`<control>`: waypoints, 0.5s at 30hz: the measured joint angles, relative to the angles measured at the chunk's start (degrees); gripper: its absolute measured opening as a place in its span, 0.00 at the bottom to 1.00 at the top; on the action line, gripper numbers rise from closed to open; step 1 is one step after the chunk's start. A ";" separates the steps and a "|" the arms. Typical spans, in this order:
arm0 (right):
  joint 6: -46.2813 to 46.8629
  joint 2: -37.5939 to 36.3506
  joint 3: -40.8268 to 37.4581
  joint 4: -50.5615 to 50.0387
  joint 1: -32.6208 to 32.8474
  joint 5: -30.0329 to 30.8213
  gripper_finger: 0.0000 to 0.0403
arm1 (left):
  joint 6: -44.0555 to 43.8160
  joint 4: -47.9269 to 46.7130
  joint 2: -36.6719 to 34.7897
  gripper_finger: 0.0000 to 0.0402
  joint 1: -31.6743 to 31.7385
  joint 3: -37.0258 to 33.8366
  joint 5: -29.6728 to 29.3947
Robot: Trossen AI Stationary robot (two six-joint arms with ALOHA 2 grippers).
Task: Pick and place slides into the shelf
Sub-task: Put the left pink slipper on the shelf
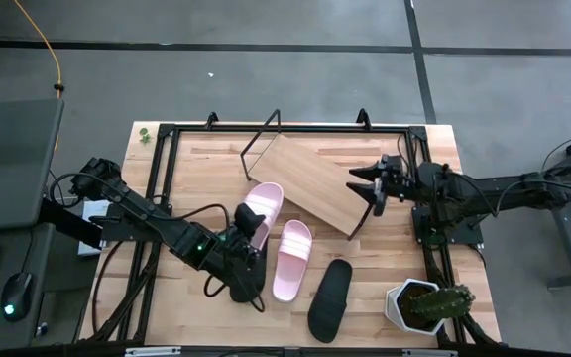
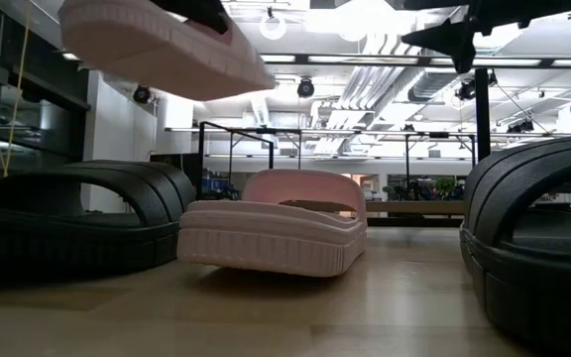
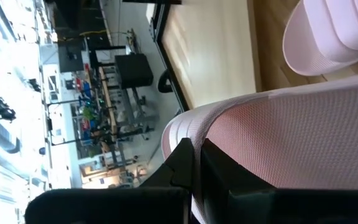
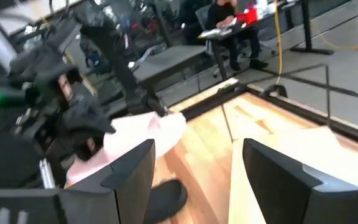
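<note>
— Left arm?

— The left gripper [image 1: 249, 220] is clamped on a pink sandal [image 1: 263, 206], holding it clear of the worktop [image 1: 206, 178] at the low left edge of the tilted shelf [image 1: 315, 183]. A black sandal [image 1: 241, 273] lies under that arm near the front edge.

— The remaining sandals?

— A second pink sandal [image 1: 292, 260] lies flat mid-worktop, just in front of the shelf. A second black sandal [image 1: 330, 298] sits to its right, near the front edge.

— Right arm?

— The right gripper [image 1: 369, 184] hovers at the shelf's right edge, fingers apart, holding nothing. A potted cactus [image 1: 426, 305] stands at the front right corner.
</note>
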 joint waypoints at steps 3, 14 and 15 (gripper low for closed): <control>0.28 1.56 0.00 1.00 -1.57 -1.05 0.58 | 1.86 1.80 -0.02 0.00 0.00 0.00 0.04; 1.43 10.56 0.00 8.12 -7.06 -13.07 0.58 | 3.85 2.37 0.00 0.00 0.00 0.00 0.37; 1.51 11.48 0.00 9.10 -7.46 -13.94 0.58 | 4.28 2.39 0.00 0.00 0.00 0.00 0.14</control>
